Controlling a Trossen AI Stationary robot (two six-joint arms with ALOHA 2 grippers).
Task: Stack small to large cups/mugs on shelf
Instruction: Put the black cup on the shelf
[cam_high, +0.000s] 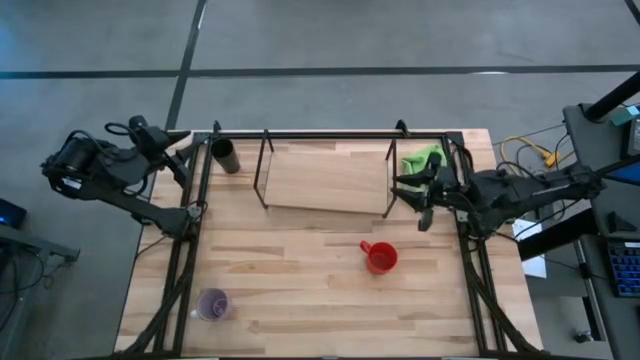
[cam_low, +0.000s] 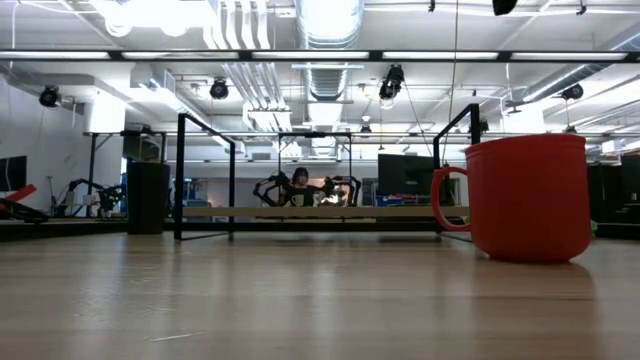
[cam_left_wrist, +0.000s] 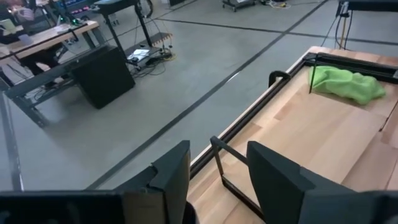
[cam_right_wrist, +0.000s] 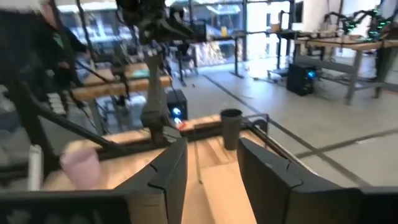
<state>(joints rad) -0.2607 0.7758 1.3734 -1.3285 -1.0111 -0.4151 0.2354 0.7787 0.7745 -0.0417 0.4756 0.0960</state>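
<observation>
The black tumbler (cam_high: 225, 155) stands upright at the table's far left, just left of the shelf (cam_high: 325, 178); it also shows in the low view (cam_low: 148, 197) and the right wrist view (cam_right_wrist: 231, 129). The red mug (cam_high: 380, 257) stands upright right of the table's middle and looms large in the low view (cam_low: 530, 195). The pale purple cup (cam_high: 212, 304) stands near the front left; it also shows in the right wrist view (cam_right_wrist: 81, 163). My left gripper (cam_high: 185, 150) is open and empty beyond the far left corner, beside the tumbler. My right gripper (cam_high: 408, 190) is open and empty at the shelf's right end.
A bright green cloth (cam_high: 422, 160) lies at the far right, behind my right gripper; it also shows in the left wrist view (cam_left_wrist: 345, 84). The black metal table frame (cam_high: 330, 134) runs along the far edge and both sides. Bare wood lies between the mug and the purple cup.
</observation>
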